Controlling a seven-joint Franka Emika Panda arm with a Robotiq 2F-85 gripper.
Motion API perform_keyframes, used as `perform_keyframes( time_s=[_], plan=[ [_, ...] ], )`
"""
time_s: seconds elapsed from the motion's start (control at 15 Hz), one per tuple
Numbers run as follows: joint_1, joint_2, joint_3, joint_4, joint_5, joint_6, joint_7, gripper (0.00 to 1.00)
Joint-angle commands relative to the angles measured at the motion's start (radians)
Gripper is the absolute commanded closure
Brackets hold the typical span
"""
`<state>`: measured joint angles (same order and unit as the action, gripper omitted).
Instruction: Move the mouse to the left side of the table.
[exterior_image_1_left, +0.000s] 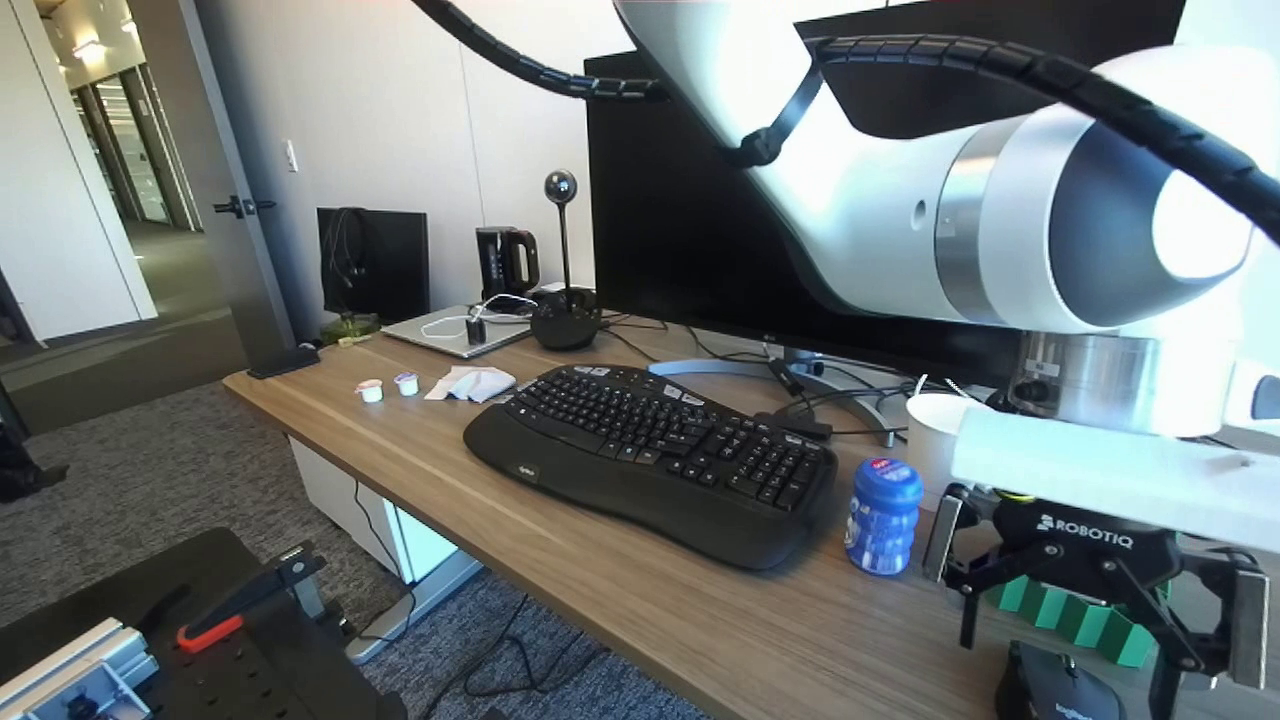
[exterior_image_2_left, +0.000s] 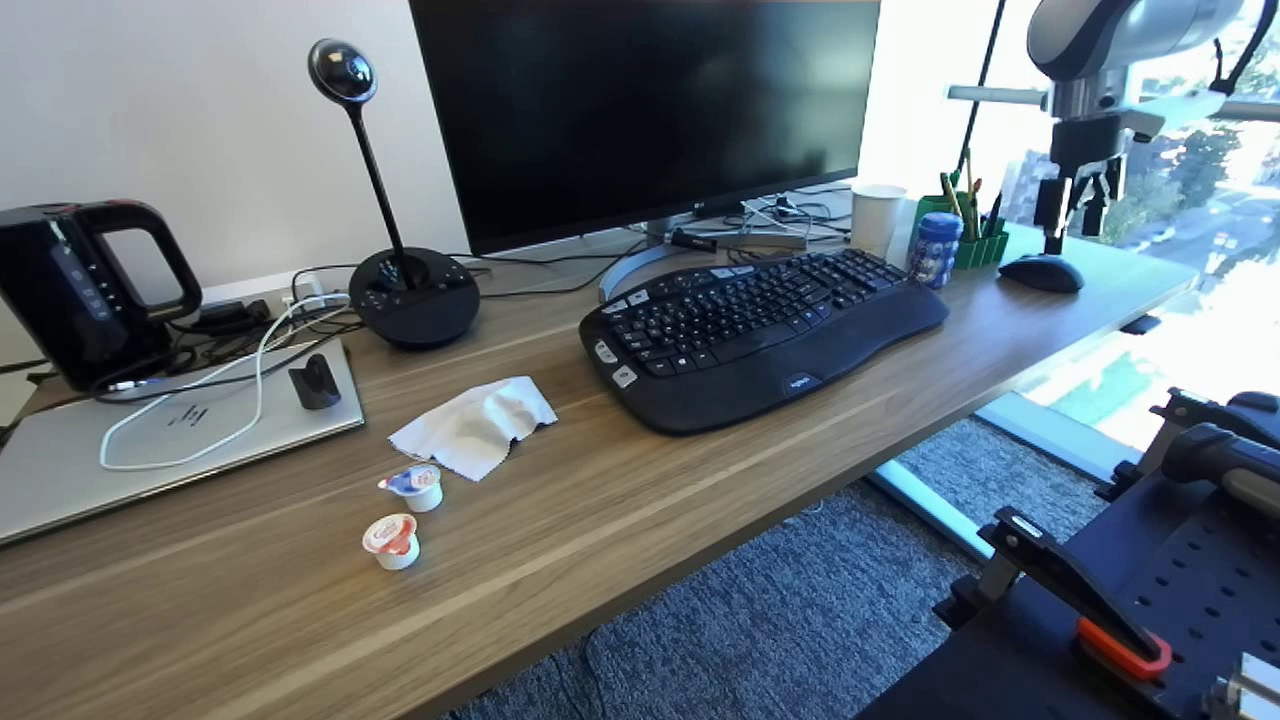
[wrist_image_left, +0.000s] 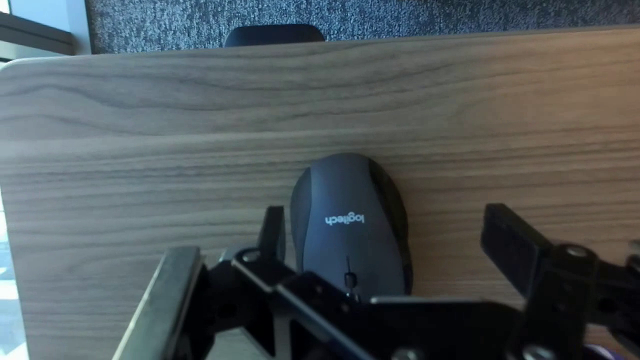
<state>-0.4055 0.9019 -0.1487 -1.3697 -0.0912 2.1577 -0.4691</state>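
The mouse (wrist_image_left: 351, 225) lies near one end of the table (wrist_image_left: 150, 110), set back from its front edge. Its long axis runs roughly square to that edge: the palm end faces it, the wheel end points away. Above the mouse, the gripper (wrist_image_left: 386, 220) has its jaws spread wide.

The mouse (wrist_image_left: 350, 227) bears "logitech," inverted in the wrist view; the gripper (exterior_image_1_left: 1066, 655), "ROBOTIQ"; the keyboard (exterior_image_2_left: 762, 338), "logitech"; the monitor (exterior_image_2_left: 660, 115), "LG." Print on the blue container (exterior_image_1_left: 885, 520) is illegible.
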Motion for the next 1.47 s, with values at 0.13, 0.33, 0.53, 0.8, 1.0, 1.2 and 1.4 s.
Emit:
perform_keyframes(
  time_s=[0.13,0.33,0.53,0.8,1.0,1.2,1.4],
  plan=[
    [-0.068,0.085,0.026,0.199,0.026,-0.086,-0.034,0.00],
    [-0.086,0.112,0.042,0.242,0.031,-0.119,-0.063,0.00],
    [-0.094,0.128,0.058,0.263,0.032,-0.154,-0.099,0.00],
    [-0.102,0.154,0.072,0.303,0.047,-0.221,-0.132,0.00],
    [-0.103,0.174,0.072,0.335,0.054,-0.258,-0.147,0.00],
    [-0.101,0.205,0.067,0.374,0.051,-0.272,-0.167,0.00],
    [-0.099,0.239,0.063,0.414,0.048,-0.284,-0.162,0.00]
  ],
)
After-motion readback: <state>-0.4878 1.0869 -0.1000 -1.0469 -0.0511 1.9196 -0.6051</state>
